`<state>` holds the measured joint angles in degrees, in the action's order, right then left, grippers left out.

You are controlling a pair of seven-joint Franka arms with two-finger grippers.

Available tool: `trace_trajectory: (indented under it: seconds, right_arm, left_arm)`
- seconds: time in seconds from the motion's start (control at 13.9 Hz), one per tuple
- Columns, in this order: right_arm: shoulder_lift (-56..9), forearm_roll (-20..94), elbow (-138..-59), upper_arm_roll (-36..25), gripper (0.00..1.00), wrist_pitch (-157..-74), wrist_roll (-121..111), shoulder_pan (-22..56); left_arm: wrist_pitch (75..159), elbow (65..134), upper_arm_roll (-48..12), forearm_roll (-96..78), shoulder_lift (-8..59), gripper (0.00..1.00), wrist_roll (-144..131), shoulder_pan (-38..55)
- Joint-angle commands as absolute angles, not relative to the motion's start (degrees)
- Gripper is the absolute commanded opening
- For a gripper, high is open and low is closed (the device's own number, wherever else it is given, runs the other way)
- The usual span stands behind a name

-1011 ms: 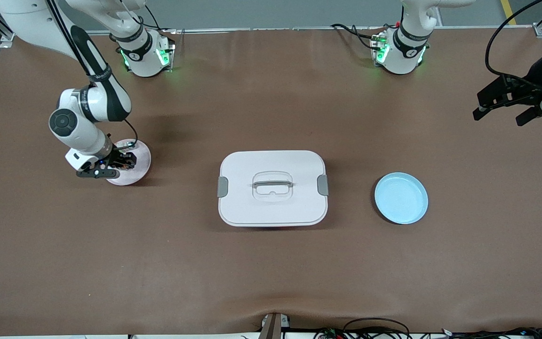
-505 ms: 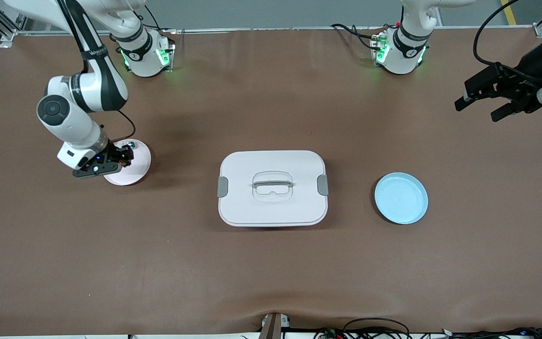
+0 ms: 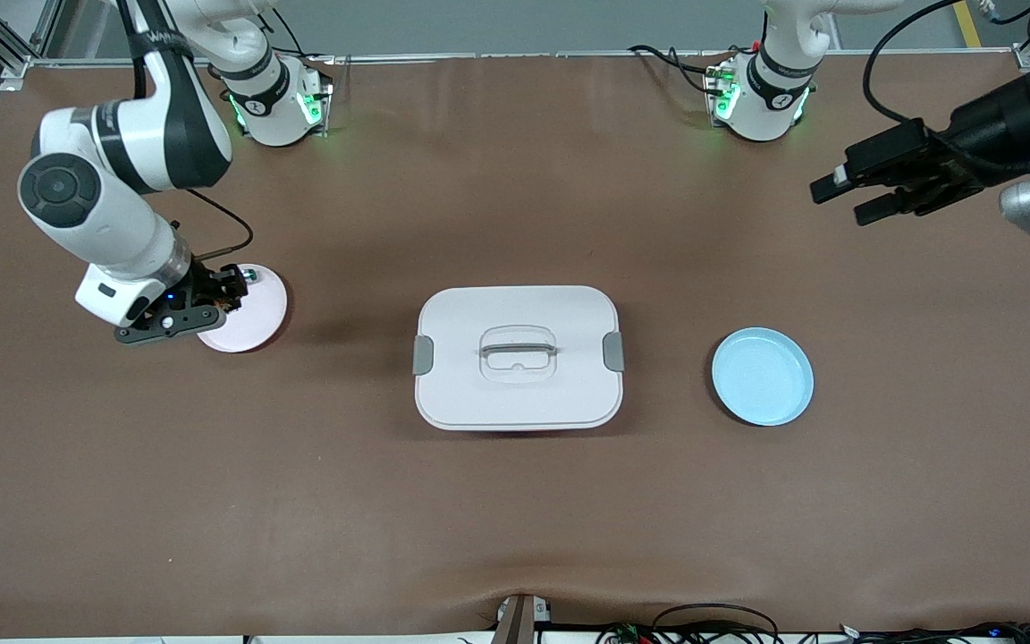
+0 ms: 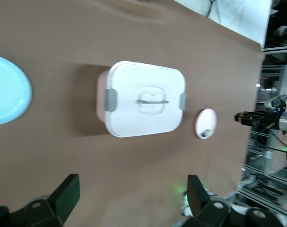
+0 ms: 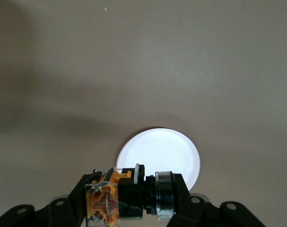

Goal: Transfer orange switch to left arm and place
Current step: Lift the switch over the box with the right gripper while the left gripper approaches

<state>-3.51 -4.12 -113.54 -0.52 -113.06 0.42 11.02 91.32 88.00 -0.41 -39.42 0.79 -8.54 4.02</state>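
The right hand (image 5: 134,196) is shut on the orange switch (image 5: 126,194), held sideways over the pink plate (image 3: 251,313), while the open, empty left hand (image 3: 846,199) moves in from across the box (image 3: 518,356).

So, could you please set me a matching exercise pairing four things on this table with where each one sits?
Things:
1. large white lidded box
2. round blue plate
3. round pink plate
4. tiny orange switch

Places:
A. held in the right gripper's jaws
B. toward the left arm's end
C. middle of the table
D. beneath the right gripper

Pairs: 1-C, 2-B, 3-D, 4-A
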Motion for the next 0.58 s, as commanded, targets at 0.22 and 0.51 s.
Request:
trace_trajectory:
  seconds: [0.22, 0.51]
  right_arm:
    - [-8.8, 8.2, -97.0, -0.9, 0.00, -103.6, 24.9, 17.2]
    - [-16.8, 18.0, -84.6, -0.9, 0.00, -102.7, 52.4, 21.0]
  left_arm:
    - [96.0, 87.6, -3.1, -46.8, 4.1, 1.00, -11.3, 6.0]
    - [102.7, 87.7, -6.1, -51.0, 6.1, 1.00, -14.1, 7.4]
